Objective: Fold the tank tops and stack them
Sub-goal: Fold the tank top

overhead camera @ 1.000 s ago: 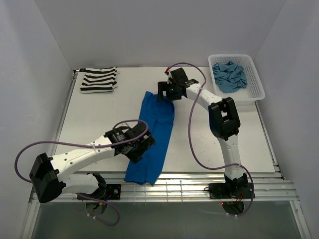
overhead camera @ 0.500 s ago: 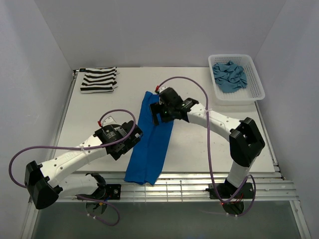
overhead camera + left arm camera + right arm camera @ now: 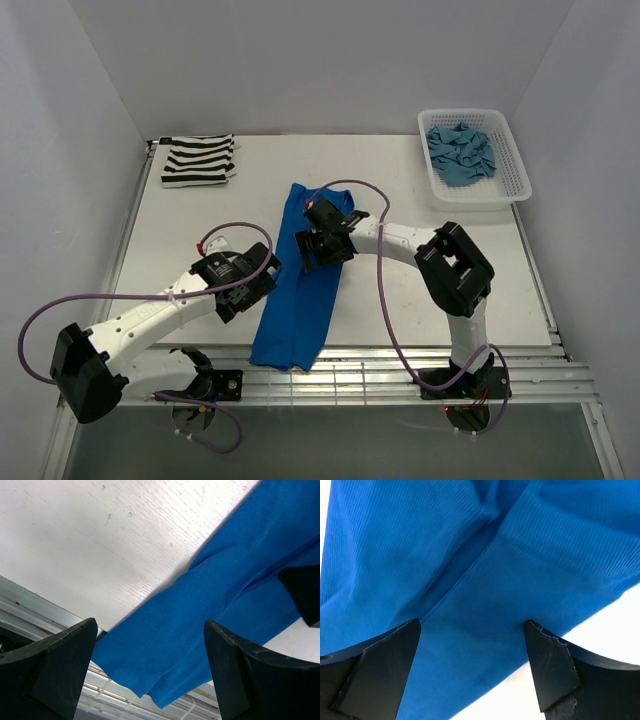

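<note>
Both jaw pairs stood apart: left end effector (image 3: 262,284) and right end effector (image 3: 318,248) hovered over the royal blue tank top (image 3: 298,322), a long strip beneath them on the desk (image 3: 200,230). Mid-fold, I'd say; next move likely a pinch at one end for the crosswise fold.

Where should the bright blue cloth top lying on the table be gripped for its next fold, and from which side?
The bright royal blue cloth tank top lies flat as a long narrow strip, doubled lengthwise. Probably best pinched at the two corners of its near end, coming down from above, so that end can be carried over onto the far end.
</note>
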{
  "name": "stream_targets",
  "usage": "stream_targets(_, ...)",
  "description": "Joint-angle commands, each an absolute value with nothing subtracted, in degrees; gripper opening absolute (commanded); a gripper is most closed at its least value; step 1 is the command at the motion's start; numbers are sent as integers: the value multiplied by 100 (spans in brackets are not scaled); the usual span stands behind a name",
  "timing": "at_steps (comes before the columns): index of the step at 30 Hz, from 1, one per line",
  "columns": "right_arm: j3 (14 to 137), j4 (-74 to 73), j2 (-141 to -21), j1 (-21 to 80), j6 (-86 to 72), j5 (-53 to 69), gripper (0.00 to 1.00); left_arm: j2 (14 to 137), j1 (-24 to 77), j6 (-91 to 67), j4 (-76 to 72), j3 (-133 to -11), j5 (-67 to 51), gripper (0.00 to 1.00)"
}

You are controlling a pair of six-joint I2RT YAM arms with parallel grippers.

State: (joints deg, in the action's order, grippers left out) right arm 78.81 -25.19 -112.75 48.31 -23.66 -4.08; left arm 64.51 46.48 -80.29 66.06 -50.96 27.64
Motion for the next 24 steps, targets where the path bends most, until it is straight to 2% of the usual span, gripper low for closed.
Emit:
stream_targets(1,8121,-2356,-11627,4527,-2338,-317,90,6486,4536,-7796,6215,-4992,2619,98)
stream_targets(5,8401,-2338,-11926,4132,-2180,-106,90,6644,4351,-7429,5995,-4992,2505,98)
stream_targets(15,9975,-2557,-12788,3340,-1733,650,90,6987,3823,-6575,5222,-5212,2128,98)
stream_targets(20,10415,-2751,-12385,3331,-1336,1141,90,6874,3823,-5934,4721,-5002,1094,98)
stream_targets(24,10117,-2576,-11568,3357,-1248,1336,90,6487,3823,-5704,4081,-4457,99,98)
